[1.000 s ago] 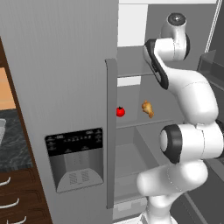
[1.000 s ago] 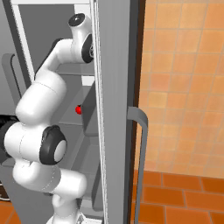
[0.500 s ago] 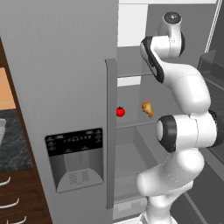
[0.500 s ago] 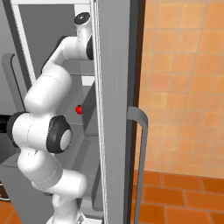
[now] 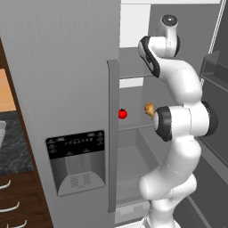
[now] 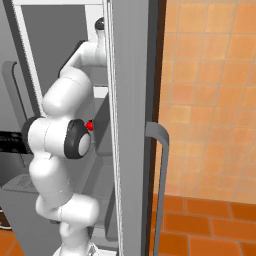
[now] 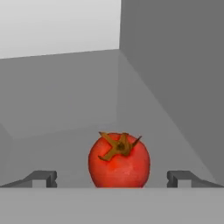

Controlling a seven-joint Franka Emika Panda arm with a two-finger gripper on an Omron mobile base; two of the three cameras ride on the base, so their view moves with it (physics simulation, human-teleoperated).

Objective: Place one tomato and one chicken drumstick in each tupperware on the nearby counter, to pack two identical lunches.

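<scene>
In the hand view a red tomato [image 7: 119, 159] with a brown-green stem stands on a grey fridge shelf. It sits just ahead of my gripper [image 7: 113, 178], centred between the two dark fingertips [image 7: 43, 178], which stand wide apart and open without touching it. From the left base view a tomato [image 5: 122, 114] rests on a shelf inside the open fridge, with a brown chicken drumstick [image 5: 149, 109] to its right, partly behind my arm. The right base view catches a tomato [image 6: 90, 125] beside the arm's elbow. A tupperware [image 5: 2, 133] rim pokes in at the far left on the black counter [image 5: 15, 153].
The closed grey fridge door with its dispenser [image 5: 78, 162] and vertical handle [image 5: 112, 133] stands left of the opening. The open door with shelf bins [image 5: 216, 67] is on the right. Brown drawers [image 5: 11, 202] lie under the counter. An orange tiled wall [image 6: 210, 100] is to the right.
The arm has folded upward and leaned further into the fridge, its elbow rising. The tomato and drumstick have stayed put. The fingers have stayed apart.
</scene>
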